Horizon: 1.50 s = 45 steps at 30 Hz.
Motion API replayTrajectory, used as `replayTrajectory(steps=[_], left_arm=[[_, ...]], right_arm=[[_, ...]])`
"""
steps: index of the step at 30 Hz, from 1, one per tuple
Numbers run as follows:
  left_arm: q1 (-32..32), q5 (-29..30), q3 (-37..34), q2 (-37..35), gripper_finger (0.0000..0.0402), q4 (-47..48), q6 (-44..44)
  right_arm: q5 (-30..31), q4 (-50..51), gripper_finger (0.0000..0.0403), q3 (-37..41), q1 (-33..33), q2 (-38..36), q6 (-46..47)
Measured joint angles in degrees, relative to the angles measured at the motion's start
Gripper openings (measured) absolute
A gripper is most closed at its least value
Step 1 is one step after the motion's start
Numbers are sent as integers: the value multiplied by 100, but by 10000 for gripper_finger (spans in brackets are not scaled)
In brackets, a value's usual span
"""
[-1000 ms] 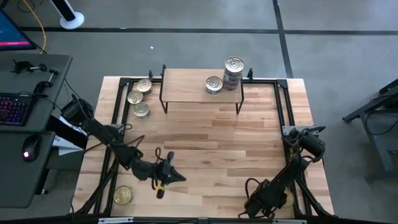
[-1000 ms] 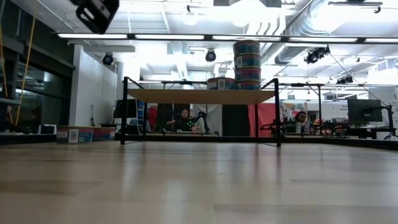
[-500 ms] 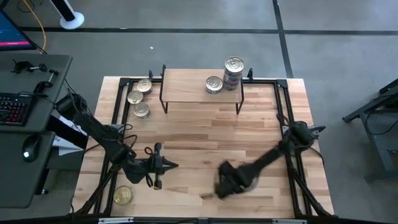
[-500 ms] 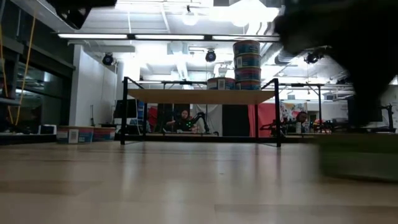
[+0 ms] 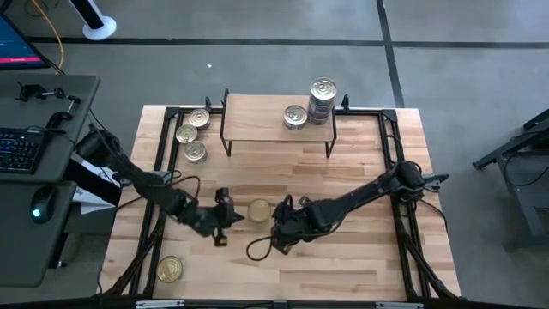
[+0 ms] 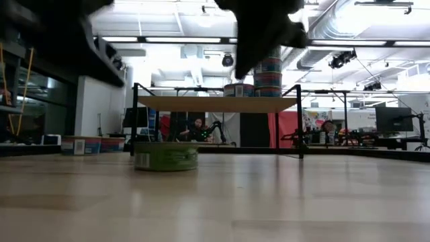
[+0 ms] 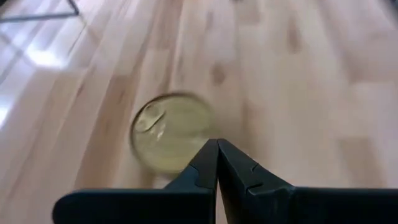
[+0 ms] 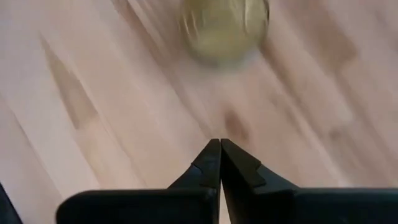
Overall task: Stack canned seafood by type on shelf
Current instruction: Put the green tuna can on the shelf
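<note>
A gold-lidded tin with a green label (image 5: 259, 210) stands flat on the plank table's middle, between my two grippers; it also shows in the low view (image 6: 166, 156). My left gripper (image 5: 238, 215) is shut, just left of it and above the table; in its wrist view (image 7: 217, 143) the tin (image 7: 171, 130) lies just beyond the fingertips. My right gripper (image 5: 276, 225) is shut, just right of the tin and raised; its wrist view (image 8: 220, 142) shows the tin (image 8: 224, 22) farther ahead. The shelf (image 5: 257, 120) at the far side bears a stack of tins (image 5: 322, 99) and one single tin (image 5: 295, 116).
Three tins (image 5: 186, 134) lie on the table at the far left, beside the shelf. One gold-lidded tin (image 5: 170, 269) lies at the near left corner. A black frame (image 5: 390, 150) runs along the table's edges. A desk with a keyboard (image 5: 17, 150) stands left of the table.
My right arm has swung from the near right corner toward the table's middle. The green-labelled tin has come with that sweep from the near right to the middle, where it now stands. My left gripper has moved a little toward the far edge and turned toward the tin.
</note>
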<state>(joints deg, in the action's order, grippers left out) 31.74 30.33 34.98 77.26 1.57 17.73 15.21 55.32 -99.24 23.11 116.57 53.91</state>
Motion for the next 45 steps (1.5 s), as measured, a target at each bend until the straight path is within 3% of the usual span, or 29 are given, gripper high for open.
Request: replayTrajectory(steps=[5, 10, 15, 21, 26, 31, 38, 45], left_arm=[[-846, -953, -838, -195, 0, -1116, -710], [-1609, -2123, -1501, -327, 0, -2442, -1140], [-2000, -3001, -1508, -108, 0, -2709, -1462], [-2135, -2992, -1238, 504, 0, -2802, -1635], [-2135, -2720, -813, 1084, 0, -2728, -1220], [-2111, -2641, -426, 1246, 0, -1839, -758], [-2039, -2511, -352, 1074, 0, -1333, -596], [-1777, -2473, -346, 1050, 0, -1193, -587]], right_arm=[[-947, -799, 0, 946, -34, 11, 770], [-974, -2326, 0, 1745, -246, 11, 1047], [-988, -2609, 0, 2168, -731, 11, 384], [-1465, -2867, 0, 2336, -1303, -2, -1380], [-1527, -3345, 0, 2341, -1619, -2, -2647], [-1854, -3602, 0, 2341, -1786, -2, -3436], [-2022, -3927, 0, 2337, -1829, 31, -3850], [-1954, -4333, 0, 2338, -1785, 272, -3406]])
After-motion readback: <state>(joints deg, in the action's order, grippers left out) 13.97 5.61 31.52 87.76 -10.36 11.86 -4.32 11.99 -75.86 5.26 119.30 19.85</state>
